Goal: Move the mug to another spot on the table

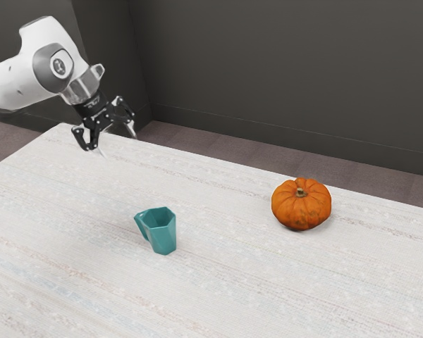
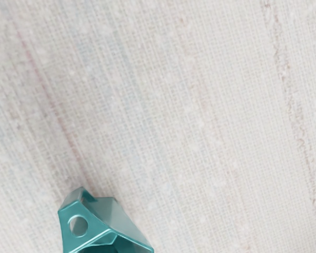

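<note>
The gripper [image 1: 107, 139] is hovering well apart from the mug [image 1: 157, 229], fingers spread and holding nothing. The approach looks to be just starting. Next the fingers are needing to come down astride the mug's wall.

The mug [image 1: 157, 229] looks smooth and teal, a soft sheen lying on its flat facets like glazed ceramic. The table [image 1: 56, 282] is pale and matt, streaked like whitewashed wood, faintly rough. The pumpkin [image 1: 301, 204] wears a dull, ribbed orange rind. The arm [image 1: 21, 74] has a glossy white plastic-looking shell; its gripper [image 1: 109, 139] is black and duller.
</note>
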`<state>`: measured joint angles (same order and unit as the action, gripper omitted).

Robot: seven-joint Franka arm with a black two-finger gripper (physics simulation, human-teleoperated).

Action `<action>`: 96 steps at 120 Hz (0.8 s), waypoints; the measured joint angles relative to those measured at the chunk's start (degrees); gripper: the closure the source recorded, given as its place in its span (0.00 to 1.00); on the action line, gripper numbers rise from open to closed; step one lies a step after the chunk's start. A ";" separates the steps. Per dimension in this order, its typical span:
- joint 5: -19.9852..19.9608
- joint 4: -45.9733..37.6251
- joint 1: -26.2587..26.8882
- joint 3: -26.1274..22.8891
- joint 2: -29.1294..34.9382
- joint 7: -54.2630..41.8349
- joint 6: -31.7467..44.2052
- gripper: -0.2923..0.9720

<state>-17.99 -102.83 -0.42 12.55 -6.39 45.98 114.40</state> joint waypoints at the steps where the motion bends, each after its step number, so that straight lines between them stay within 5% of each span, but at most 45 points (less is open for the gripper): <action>1: 0.65 0.49 0.01 0.00 -0.20 -0.15 -0.35 0.24; 32: 16.39 14.17 0.01 -0.04 -5.72 -11.46 -7.08 0.23; 50: 19.26 16.68 0.02 -1.85 -5.84 -18.14 -8.62 0.23; 68: 22.64 27.56 0.24 -5.27 -5.60 -23.37 -12.86 0.23; 96: 24.91 29.05 0.02 -6.21 -5.61 -29.33 -15.83 0.23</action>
<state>6.92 -73.78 -0.40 6.34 -12.00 16.65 98.57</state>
